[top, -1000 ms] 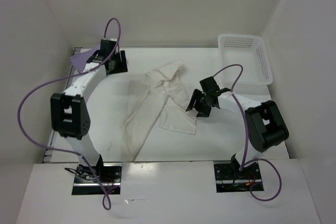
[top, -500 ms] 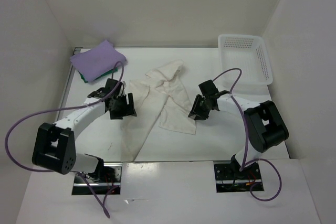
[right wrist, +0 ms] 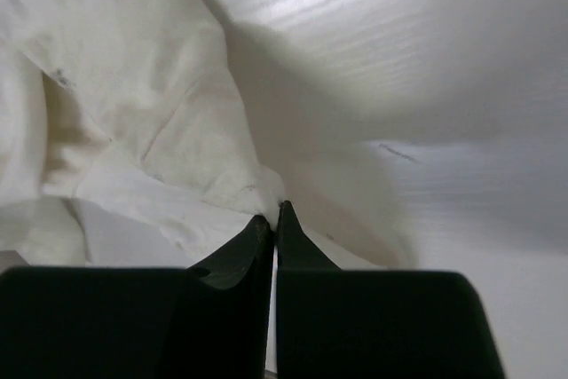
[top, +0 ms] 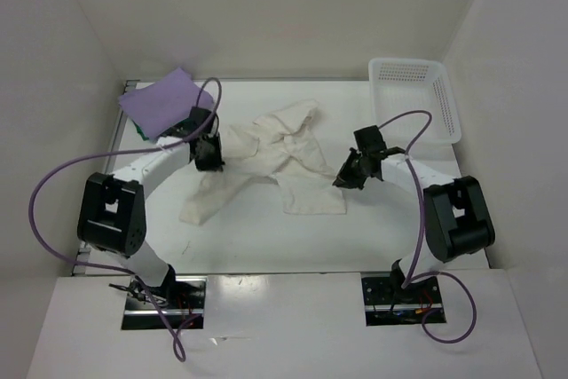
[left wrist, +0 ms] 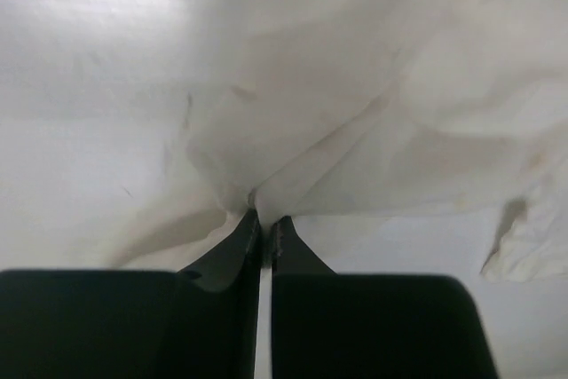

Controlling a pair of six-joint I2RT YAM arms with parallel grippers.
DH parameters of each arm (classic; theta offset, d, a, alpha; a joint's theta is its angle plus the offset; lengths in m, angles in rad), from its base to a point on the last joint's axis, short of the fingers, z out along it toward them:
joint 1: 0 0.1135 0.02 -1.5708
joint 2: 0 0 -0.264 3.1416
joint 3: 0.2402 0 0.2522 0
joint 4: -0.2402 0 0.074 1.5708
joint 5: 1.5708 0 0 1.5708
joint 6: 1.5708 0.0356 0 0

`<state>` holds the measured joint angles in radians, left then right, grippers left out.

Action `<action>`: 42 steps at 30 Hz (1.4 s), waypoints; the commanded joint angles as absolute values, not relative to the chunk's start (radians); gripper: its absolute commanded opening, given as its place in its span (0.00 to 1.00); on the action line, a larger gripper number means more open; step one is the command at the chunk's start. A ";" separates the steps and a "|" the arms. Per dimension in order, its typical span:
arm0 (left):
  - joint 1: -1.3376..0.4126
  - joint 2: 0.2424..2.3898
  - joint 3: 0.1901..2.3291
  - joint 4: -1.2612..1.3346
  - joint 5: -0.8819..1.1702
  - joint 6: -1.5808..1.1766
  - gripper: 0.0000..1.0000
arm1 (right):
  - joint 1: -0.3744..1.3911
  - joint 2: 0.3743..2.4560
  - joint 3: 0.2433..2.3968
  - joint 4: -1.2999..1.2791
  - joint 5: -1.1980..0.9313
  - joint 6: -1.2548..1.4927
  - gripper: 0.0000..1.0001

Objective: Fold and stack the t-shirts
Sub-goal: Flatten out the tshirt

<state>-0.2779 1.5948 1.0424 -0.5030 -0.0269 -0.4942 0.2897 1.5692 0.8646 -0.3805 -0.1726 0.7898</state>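
Note:
A cream-white t-shirt (top: 275, 161) lies crumpled across the middle of the table. My left gripper (top: 211, 155) is shut on its left edge; in the left wrist view the cloth (left wrist: 355, 130) bunches into the closed jaws of my left gripper (left wrist: 264, 217). At the shirt's right edge my right gripper (top: 348, 175) is shut on the fabric (right wrist: 133, 122), which is pinched at the tips of that right gripper (right wrist: 274, 213). A folded lavender-purple t-shirt (top: 164, 101) rests at the back left on a green t-shirt (top: 140, 130), of which only an edge shows.
A white perforated basket (top: 417, 99) stands at the back right corner. White walls enclose the table on three sides. Purple cables loop from both arms over the table's left and right parts.
Both grippers closed on the cream-white shirt's edges. The left arm moved back toward the purple shirt, the right shifted right, and the shirt was pulled wider and shorter.

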 commanded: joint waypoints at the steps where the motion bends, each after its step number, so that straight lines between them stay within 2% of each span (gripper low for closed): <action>1: -0.203 1.656 1.275 -0.426 -0.097 -0.433 0.00 | 0.210 1.483 0.923 -0.400 -0.135 0.770 0.00; 7: -0.129 1.810 1.577 -0.471 -0.031 -0.423 0.01 | 0.146 1.493 0.985 -0.429 -0.158 0.738 0.00; 12: -0.118 1.620 1.580 -0.523 0.040 -0.434 0.01 | 0.146 1.353 1.090 -0.520 -0.179 0.690 0.00; 15: -0.107 1.511 1.580 -0.603 0.101 -0.411 0.03 | 0.114 1.315 1.233 -0.593 -0.247 0.640 0.00; 20: -0.072 1.428 1.628 -0.693 0.207 -0.400 0.14 | 0.071 1.276 1.434 -0.652 -0.426 0.640 0.00; 21: -0.072 1.411 1.628 -0.693 0.230 -0.400 0.19 | 0.071 1.267 1.434 -0.652 -0.436 0.640 0.00; 22: -0.072 1.398 1.574 -0.680 0.276 -0.400 0.41 | 0.071 1.267 1.422 -0.652 -0.436 0.640 0.00; 23: -0.072 1.397 1.539 -0.657 0.287 -0.388 0.52 | 0.071 1.253 1.395 -0.628 -0.451 0.650 0.00; 26: -0.035 1.408 1.412 -0.605 0.310 -0.388 0.75 | 0.071 1.233 1.237 -0.618 -0.460 0.650 0.00; 28: -0.026 1.422 1.353 -0.568 0.317 -0.403 0.80 | 0.071 1.203 1.107 -0.594 -0.439 0.650 0.00; 30: -0.015 1.463 1.289 -0.525 0.348 -0.437 0.81 | 0.071 1.203 1.036 -0.583 -0.439 0.650 0.00; 36: -0.025 1.471 1.151 -0.459 0.330 -0.457 0.80 | 0.071 1.193 1.003 -0.583 -0.399 0.630 0.00; 38: -0.063 1.485 1.137 -0.448 0.307 -0.439 0.75 | 0.071 1.193 0.980 -0.592 -0.388 0.621 0.00; 42: -0.191 1.540 1.126 -0.448 0.209 -0.416 0.71 | 0.071 1.203 0.930 -0.543 -0.408 0.632 0.00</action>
<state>-0.1162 1.5135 1.1240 -0.5011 0.2630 -0.4454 0.0776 1.2133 0.9543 -0.5884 -0.4046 0.6476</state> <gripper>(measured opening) 0.710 0.007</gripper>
